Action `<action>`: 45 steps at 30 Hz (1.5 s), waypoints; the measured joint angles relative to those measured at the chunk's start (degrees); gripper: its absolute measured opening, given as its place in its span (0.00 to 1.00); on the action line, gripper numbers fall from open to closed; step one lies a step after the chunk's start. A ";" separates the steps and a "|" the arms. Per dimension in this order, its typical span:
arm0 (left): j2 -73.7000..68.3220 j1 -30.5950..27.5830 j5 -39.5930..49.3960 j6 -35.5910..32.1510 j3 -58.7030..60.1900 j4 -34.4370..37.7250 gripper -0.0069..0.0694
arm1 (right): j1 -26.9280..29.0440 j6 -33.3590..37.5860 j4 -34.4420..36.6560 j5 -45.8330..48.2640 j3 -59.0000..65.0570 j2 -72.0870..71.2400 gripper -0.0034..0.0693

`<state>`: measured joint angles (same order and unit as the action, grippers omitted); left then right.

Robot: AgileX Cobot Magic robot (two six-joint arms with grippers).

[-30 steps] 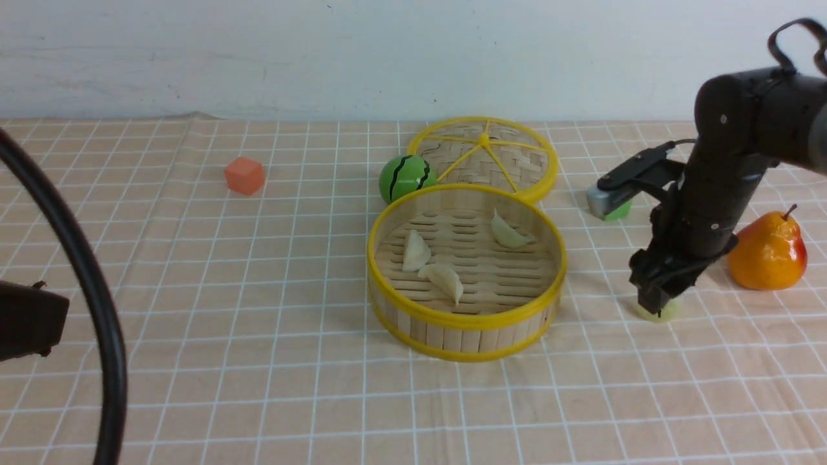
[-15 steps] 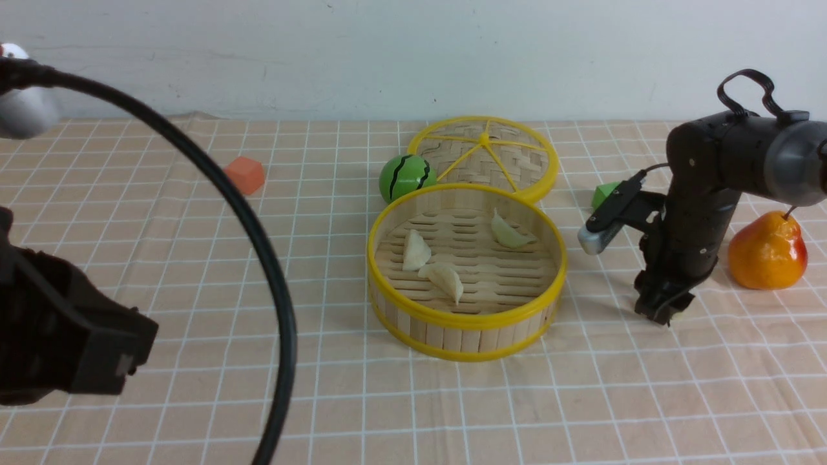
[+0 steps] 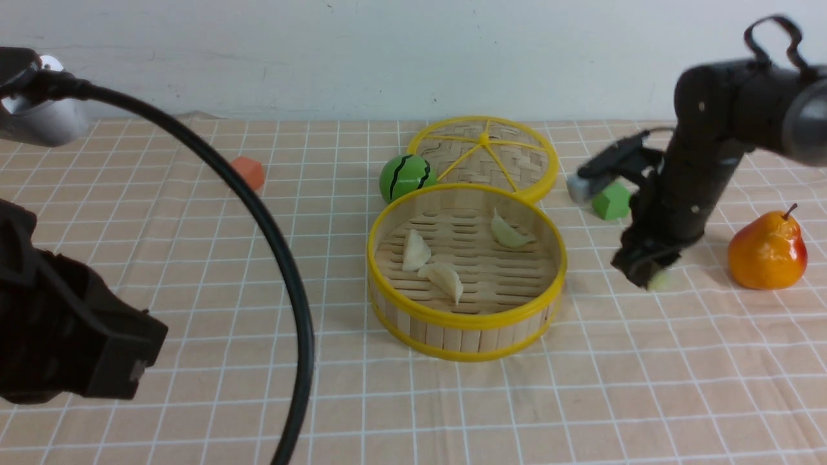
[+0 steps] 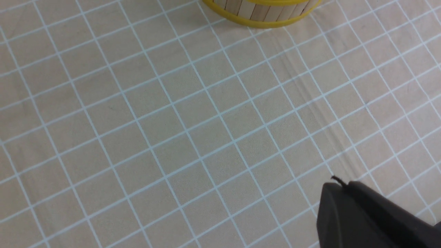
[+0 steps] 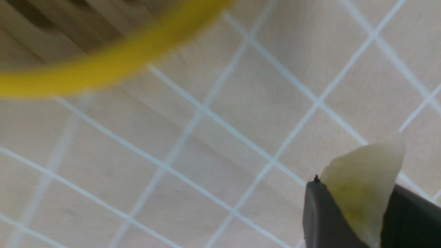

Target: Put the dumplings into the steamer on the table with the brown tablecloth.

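Lifting off the cloth (image 3: 194,258): right gripper (image 3: 646,278) has clamped a green dumpling (image 5: 361,179) between its jaws; steamer (image 3: 465,323) next, near them; left gripper (image 4: 341,193) pressed together.

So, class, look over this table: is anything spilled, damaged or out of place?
Nothing stands out. Three dumplings lie in the steamer, the right gripper holds a fourth dumpling beside it, and the lid lies behind it.

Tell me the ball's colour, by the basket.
The ball is green with black stripes, clearest in front view.
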<state>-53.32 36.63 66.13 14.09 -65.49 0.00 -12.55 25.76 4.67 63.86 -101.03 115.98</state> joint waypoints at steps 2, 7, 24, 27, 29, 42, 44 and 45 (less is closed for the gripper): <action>0.00 0.00 -0.21 -0.29 0.00 0.00 0.09 | -2.63 -1.69 3.70 0.17 -2.28 -1.39 0.31; 0.00 0.00 -0.76 -0.49 0.00 0.00 0.09 | -9.68 -5.75 5.23 -4.09 -3.35 -0.30 0.31; 3.73 0.00 -1.07 -0.78 7.21 -3.95 0.11 | -11.98 -13.16 3.12 -15.39 -3.35 9.60 0.57; 7.09 0.00 -3.07 -0.78 11.79 -4.33 0.11 | -11.98 -13.17 3.42 -14.43 -3.35 8.98 0.64; 12.90 0.00 -6.71 -0.78 18.95 -3.39 0.12 | -11.98 -13.17 4.20 -12.37 -3.76 6.72 0.65; 45.06 0.00 -23.69 -0.73 40.04 2.18 0.13 | -11.98 -13.17 4.66 -8.93 -6.09 -18.86 0.03; 46.90 0.00 -24.12 -0.73 40.45 1.97 0.13 | -11.98 -13.17 4.74 -8.37 -4.66 -22.54 0.02; 47.43 0.00 -24.12 -0.73 40.45 1.91 0.13 | -11.98 -13.17 4.73 -8.43 -3.53 -24.10 0.02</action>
<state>-5.89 36.63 42.01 13.36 -25.05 1.91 -24.53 12.59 9.40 55.43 -104.56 91.88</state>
